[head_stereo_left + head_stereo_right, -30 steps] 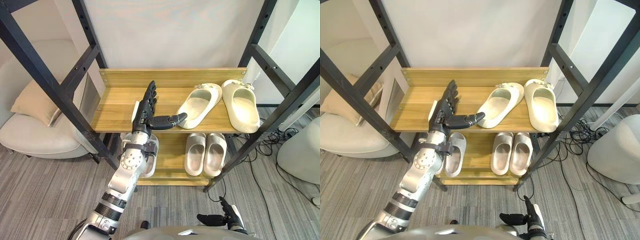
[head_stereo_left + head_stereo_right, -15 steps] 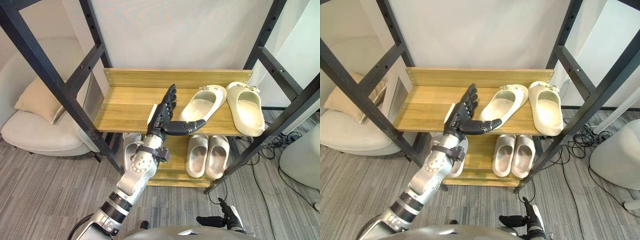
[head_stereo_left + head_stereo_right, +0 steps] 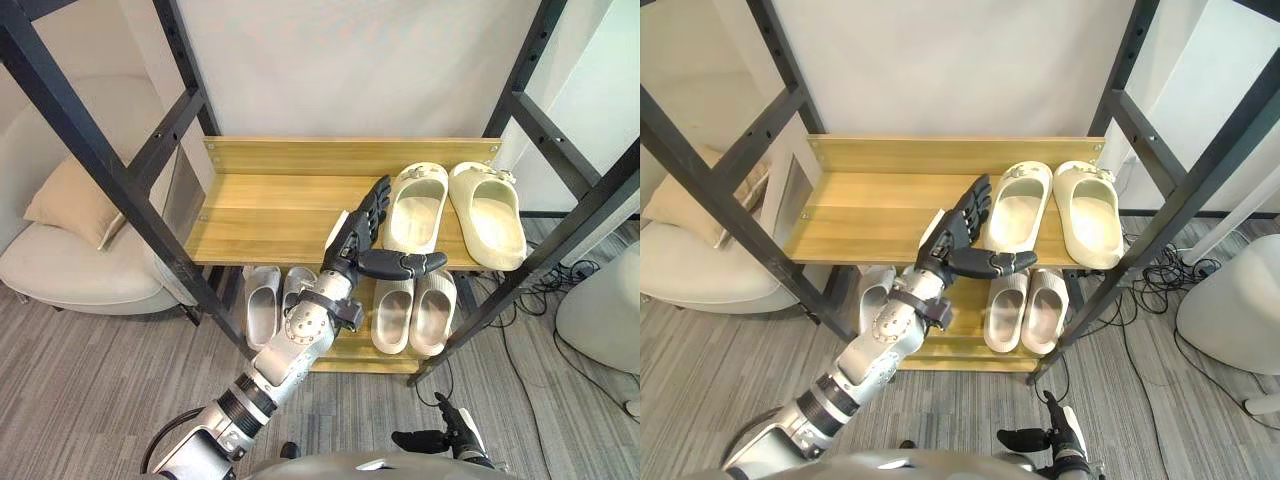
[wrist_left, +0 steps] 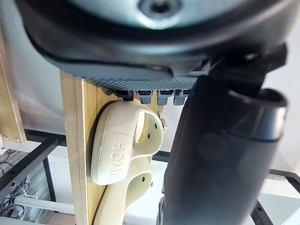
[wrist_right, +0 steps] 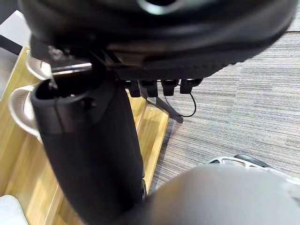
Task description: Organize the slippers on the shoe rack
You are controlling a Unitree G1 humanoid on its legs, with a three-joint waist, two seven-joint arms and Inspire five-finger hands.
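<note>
we see the wooden shoe rack (image 3: 270, 215) with 2 cream slippers (image 3: 487, 215) side by side at the right end of its top shelf and 4 pale slippers (image 3: 412, 315) on the lower shelf. our left hand (image 3: 358, 240), fingers straight and thumb spread wide, lies against the left cream slipper (image 3: 415, 210). our right hand (image 3: 445, 436) hangs low with loose fingers.

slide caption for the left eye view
Open left hand beside the cream slipper on the shoe rack's top shelf
</note>
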